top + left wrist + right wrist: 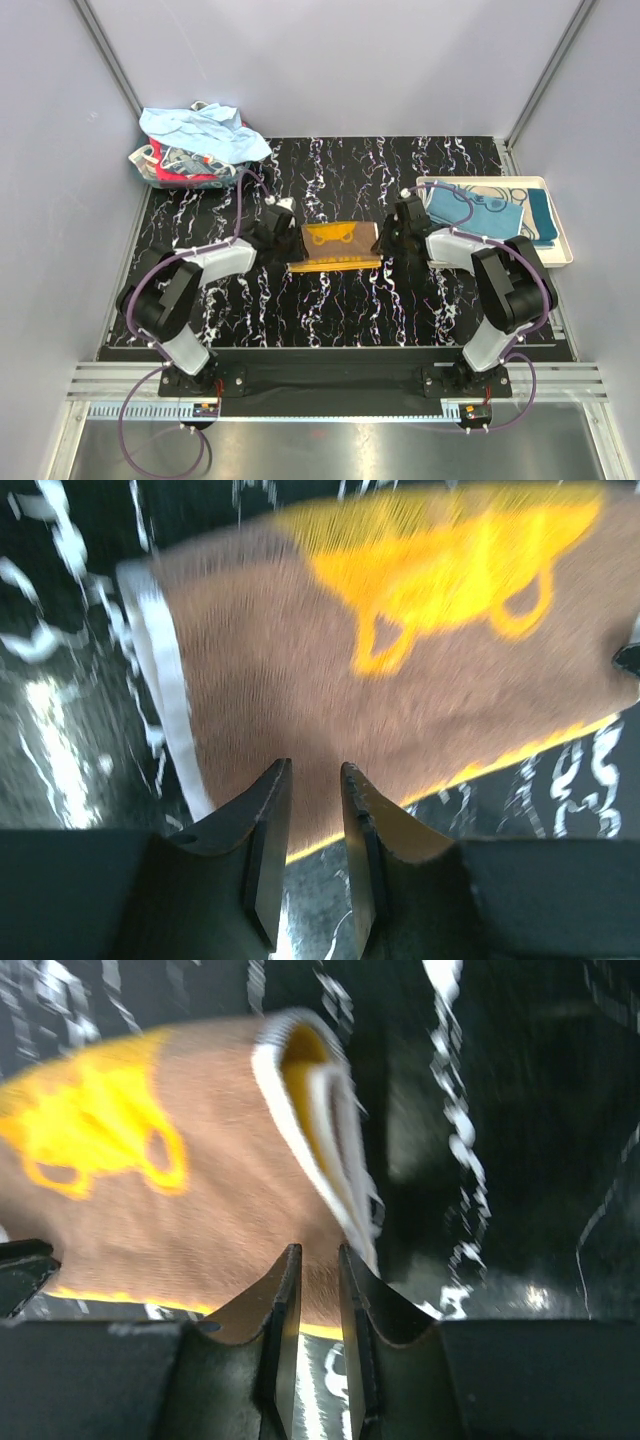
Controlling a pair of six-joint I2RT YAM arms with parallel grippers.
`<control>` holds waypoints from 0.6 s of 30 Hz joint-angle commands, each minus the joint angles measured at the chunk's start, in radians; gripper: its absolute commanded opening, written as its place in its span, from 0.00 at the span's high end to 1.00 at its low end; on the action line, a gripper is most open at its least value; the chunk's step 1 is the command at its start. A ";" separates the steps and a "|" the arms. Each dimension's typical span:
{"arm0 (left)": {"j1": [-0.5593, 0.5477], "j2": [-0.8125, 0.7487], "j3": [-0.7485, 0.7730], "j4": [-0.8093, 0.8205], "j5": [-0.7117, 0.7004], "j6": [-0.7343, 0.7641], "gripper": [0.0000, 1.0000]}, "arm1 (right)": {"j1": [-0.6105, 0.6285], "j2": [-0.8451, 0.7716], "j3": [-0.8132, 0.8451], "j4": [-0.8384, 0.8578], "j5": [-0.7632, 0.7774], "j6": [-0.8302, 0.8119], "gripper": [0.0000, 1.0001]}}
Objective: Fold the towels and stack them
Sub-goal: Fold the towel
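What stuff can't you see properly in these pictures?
- Top view: lower towels in the pile, buried under the light blue one.
- Top view: prints on the tray's folded towels, too small, partly behind the right arm.
- Wrist views: blurred; whether the jaws pinch the brown towel.

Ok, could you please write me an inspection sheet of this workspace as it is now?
Surface: black marbled table, glossy.
Job's things: brown-and-orange towel folded at the centre; loose towel pile at back left; folded blue towels in the white tray at right.
Clutter: nothing seen.
Grippers: left pincer and right pincer at opposite ends of the centre towel, fingers narrowly apart; whether they grip it cannot be told.
Cables: purple cables loop along both arms.
Surroundings: grey walls on three sides.
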 commanded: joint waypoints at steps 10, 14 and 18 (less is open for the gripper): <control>-0.026 -0.101 -0.158 0.096 -0.074 -0.009 0.72 | 0.023 -0.069 -0.154 0.120 -0.002 0.045 0.73; -0.032 -0.111 -0.196 0.124 -0.066 0.006 0.73 | 0.032 -0.116 -0.177 0.116 -0.011 0.045 0.73; -0.030 -0.162 -0.192 0.079 -0.079 0.025 0.73 | 0.059 -0.182 -0.206 0.087 -0.005 0.039 0.73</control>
